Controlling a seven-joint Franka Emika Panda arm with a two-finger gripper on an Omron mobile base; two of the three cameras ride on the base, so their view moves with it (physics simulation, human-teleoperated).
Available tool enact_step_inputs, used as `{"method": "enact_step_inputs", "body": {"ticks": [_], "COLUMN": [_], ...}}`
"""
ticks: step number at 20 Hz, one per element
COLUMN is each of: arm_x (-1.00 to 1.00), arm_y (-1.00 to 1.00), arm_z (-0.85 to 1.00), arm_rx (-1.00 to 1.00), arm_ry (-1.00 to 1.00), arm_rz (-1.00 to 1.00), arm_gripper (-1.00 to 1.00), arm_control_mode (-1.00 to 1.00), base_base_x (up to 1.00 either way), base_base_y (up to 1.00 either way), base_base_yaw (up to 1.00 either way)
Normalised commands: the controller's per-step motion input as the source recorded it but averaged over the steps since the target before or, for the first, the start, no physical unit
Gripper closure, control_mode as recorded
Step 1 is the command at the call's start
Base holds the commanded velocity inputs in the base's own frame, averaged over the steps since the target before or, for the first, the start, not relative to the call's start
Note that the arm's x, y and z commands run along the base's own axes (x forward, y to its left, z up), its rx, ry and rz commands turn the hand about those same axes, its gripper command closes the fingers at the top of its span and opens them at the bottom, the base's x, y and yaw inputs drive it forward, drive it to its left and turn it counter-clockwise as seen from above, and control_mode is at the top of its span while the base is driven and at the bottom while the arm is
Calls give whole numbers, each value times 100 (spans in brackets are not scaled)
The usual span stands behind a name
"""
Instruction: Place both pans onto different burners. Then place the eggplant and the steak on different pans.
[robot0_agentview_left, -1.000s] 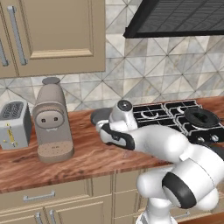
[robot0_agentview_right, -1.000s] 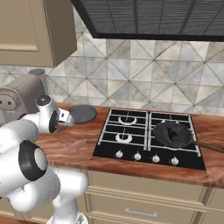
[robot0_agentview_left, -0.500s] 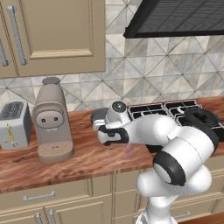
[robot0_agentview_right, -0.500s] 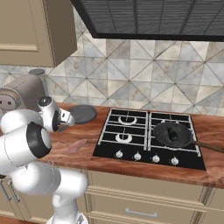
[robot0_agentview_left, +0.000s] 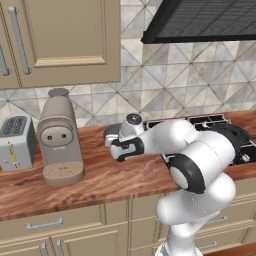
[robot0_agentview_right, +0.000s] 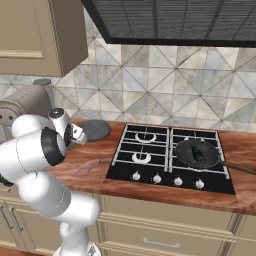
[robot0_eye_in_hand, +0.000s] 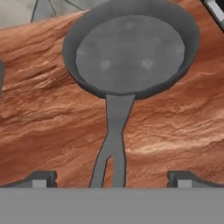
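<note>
The wooden worktop (robot0_agentview_right: 100, 172) ran under tan cupboards and a tiled wall, with the black cooktop (robot0_agentview_right: 170, 160) set into it on my right. Nearest me on the wood lay the steak (robot0_agentview_right: 87, 166), just off the cooktop's front corner. Beyond it my pincer (robot0_eye_in_hand: 111, 181) stood wide and empty over the grey pan (robot0_eye_in_hand: 131, 50), the fork of the pan's handle between the finger tips (robot0_eye_in_hand: 41, 178). The pan sat on the worktop near the wall, beside the burners (robot0_agentview_right: 141, 158) but not on one. Farther right, the dark pan (robot0_agentview_right: 196, 153) already sat on a burner with the eggplant (robot0_agentview_right: 198, 155) inside it.

The risk, as I judged it — a thin, forked handle and a heavy-looking bowl. Gripped that far from the bowl, the pan might swing or tip in the lift, and a low carry could catch its rim on the grate or sweep the steak off the edge.

The hand view gave me the handle's line between the tips, which neither base view resolved. The right base view showed the free burners and the loaded pan; the left one showed the coffee machine (robot0_agentview_left: 59, 137) and toaster (robot0_agentview_left: 17, 142) crowding the arm's far side.
</note>
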Motion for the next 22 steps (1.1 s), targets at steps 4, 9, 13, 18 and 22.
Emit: {"method": "enact_step_inputs", "body": {"ticks": [4, 9, 13, 18, 22], "arm_x": [12, 10, 11, 14, 14], "arm_y": [4, 12, 14, 10, 4], "arm_z": [-20, -20, -18, -20, -20], "arm_rx": [3, 1, 0, 0, 2], "arm_ry": [5, 4, 3, 4, 5], "arm_rz": [-6, -6, -6, -7, -7], "arm_gripper": [-100, -100, -100, -100, -100], "arm_control_mode": [-100, -100, -100, -100, -100], "base_base_x": [0, 0, 0, 0, 0], "base_base_y": [0, 0, 0, 0, 0], "base_base_yaw": [0, 0, 0, 0, 0]}}
